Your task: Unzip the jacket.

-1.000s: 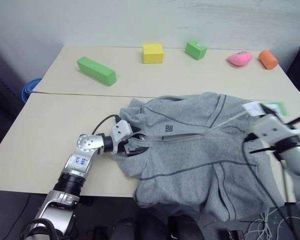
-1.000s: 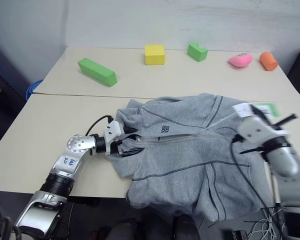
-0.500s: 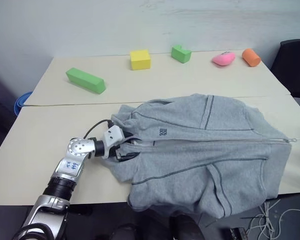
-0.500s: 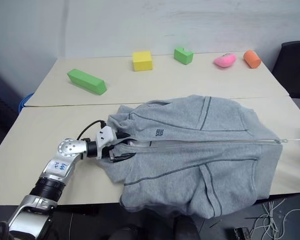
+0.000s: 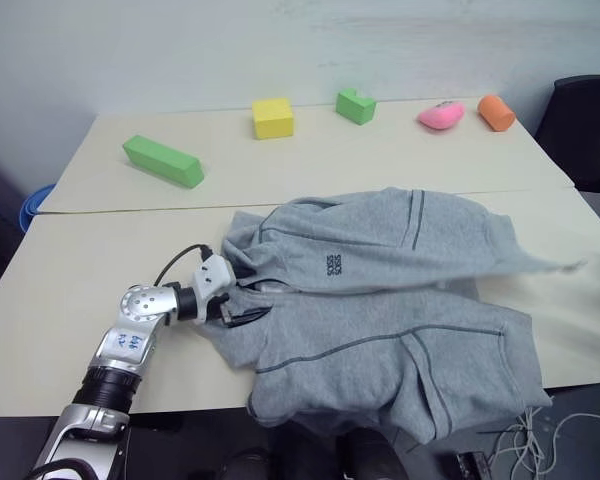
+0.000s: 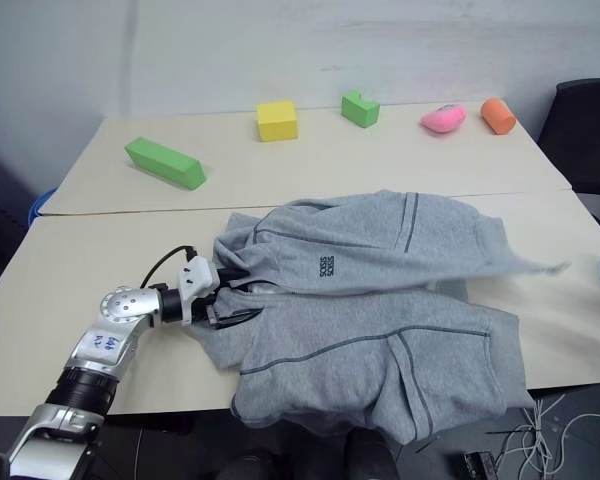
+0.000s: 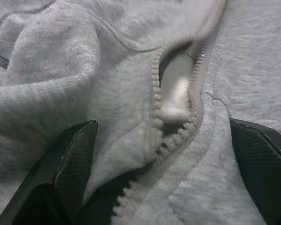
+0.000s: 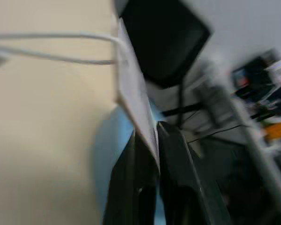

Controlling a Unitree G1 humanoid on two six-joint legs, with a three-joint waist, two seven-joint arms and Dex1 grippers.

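Now the jacket (image 5: pixel 380 310) lies on the tabletop (image 5: pixel 70 290) with its upper front panel drawn out to the right, its front parted along the zipper where a moment ago it was pulled taut. Left hand (image 7: pixel 164 154) stands open astride the collar; right hand (image 8: pixel 147 154) pinches a thin white tag.

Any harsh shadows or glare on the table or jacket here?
Left eye view: even light, no glare on the table or the jacket; the long green block casts only a faint shadow. Left wrist view: dark shade inside the opening beside the zipper teeth, while the teeth themselves are lit.
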